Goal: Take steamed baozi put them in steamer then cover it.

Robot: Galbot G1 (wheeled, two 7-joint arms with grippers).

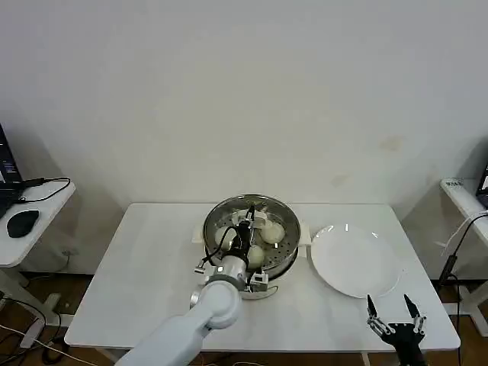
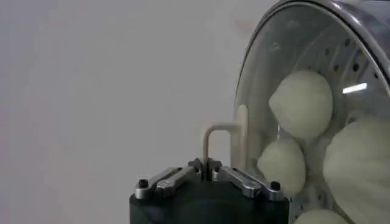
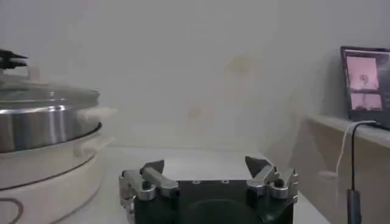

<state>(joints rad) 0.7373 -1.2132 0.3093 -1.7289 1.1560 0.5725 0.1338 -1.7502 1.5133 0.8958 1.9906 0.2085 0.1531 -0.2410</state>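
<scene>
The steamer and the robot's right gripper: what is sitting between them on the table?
In the head view, the empty white plate lies between the steamer and the right gripper, on the table.

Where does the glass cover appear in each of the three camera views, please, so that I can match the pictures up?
Head view: the cover sits on the steamer at table centre, the left gripper at its handle.
Left wrist view: the cover fills the right side, buns behind the glass.
Right wrist view: the cover lies at the left edge atop the steamer.
Shared landmark: the steamer's steel wall.
</scene>
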